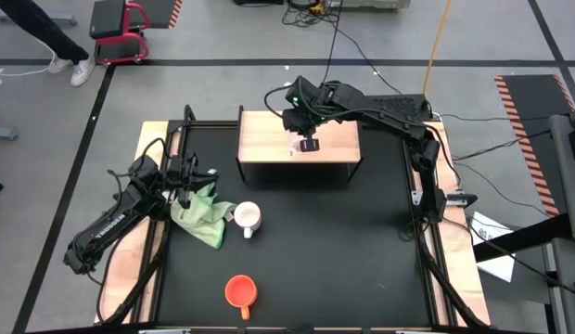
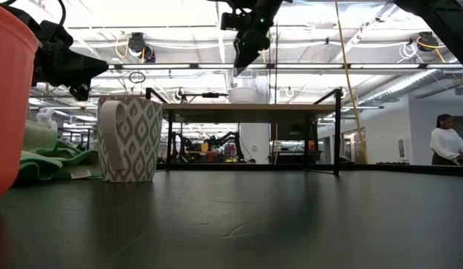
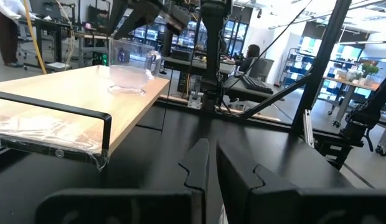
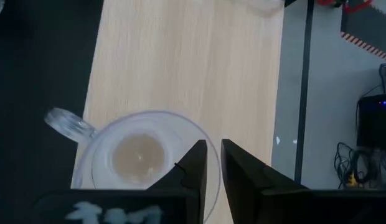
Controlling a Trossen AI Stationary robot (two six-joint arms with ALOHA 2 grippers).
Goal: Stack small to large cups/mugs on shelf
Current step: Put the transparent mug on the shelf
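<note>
Waiting at the table's left edge by the green cloth (image 1: 202,215), the left gripper (image 1: 188,173) is pinched closed and empty; the white mug (image 1: 248,218) and orange mug (image 1: 240,291) sit untouched. On the shelf (image 1: 269,139) stands the glass cup (image 4: 140,158), the right gripper (image 4: 213,163) over it, fingers nearly together, holding nothing. I'd lift straight up before swinging toward the mugs.

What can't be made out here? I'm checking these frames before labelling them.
- Orange mug: low view, cut off by the picture's edge.
- Glass cup: right wrist view, partly behind the right pincer.
- Green cloth: low view, partly behind the white mug.
</note>
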